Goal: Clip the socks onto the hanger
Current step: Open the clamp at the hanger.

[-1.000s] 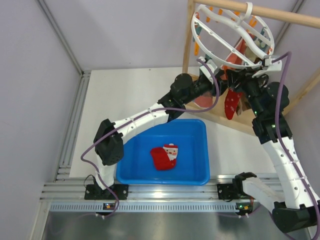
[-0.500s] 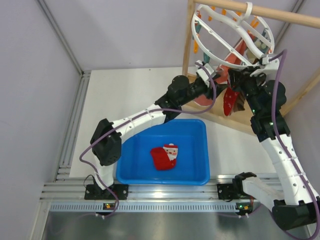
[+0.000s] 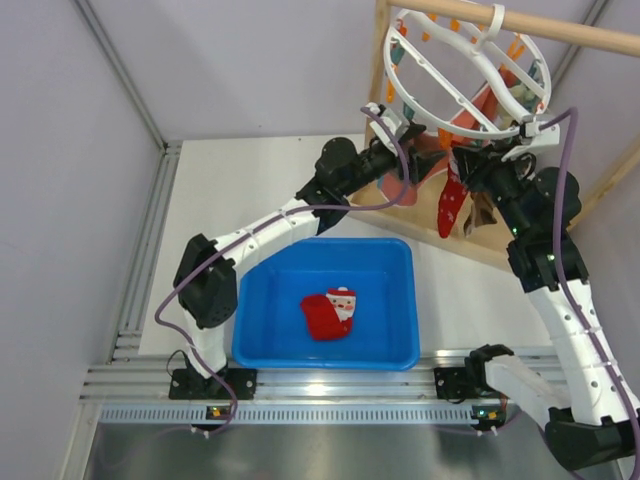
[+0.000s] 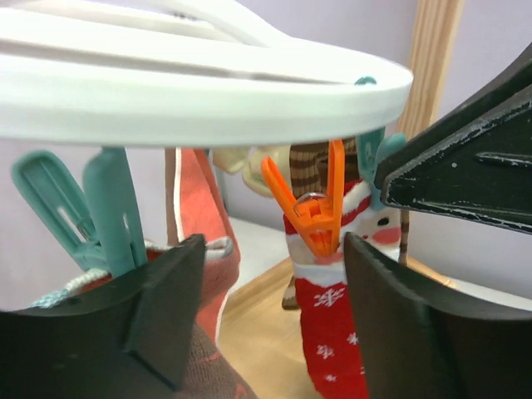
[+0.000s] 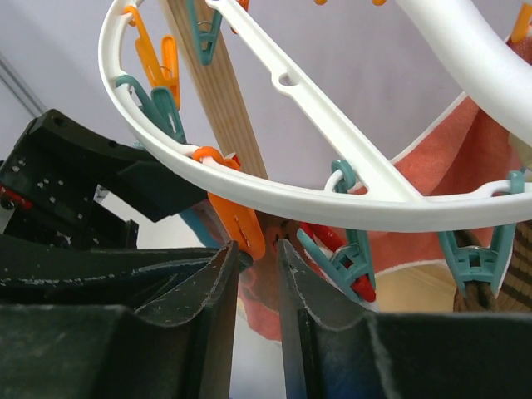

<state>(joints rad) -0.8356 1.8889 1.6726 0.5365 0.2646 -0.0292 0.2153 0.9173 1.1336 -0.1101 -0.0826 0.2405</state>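
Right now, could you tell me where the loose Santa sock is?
Top view: the loose Santa sock lies centred in the blue bin at the table's near edge.

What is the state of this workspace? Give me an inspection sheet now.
Surface: white table, blue bin on it.
Job's things: one Santa sock in the bin; a second Santa sock pegged by an orange clothespin to the hanger; a brown striped sock behind it.
Clutter: pink cloth on the hanger.
Grippers: left gripper open, facing that clothespin; right gripper nearly closed at the same clothespin, grip unclear.
Cables: purple cables along both arms.
Surroundings: wooden frame, grey walls.
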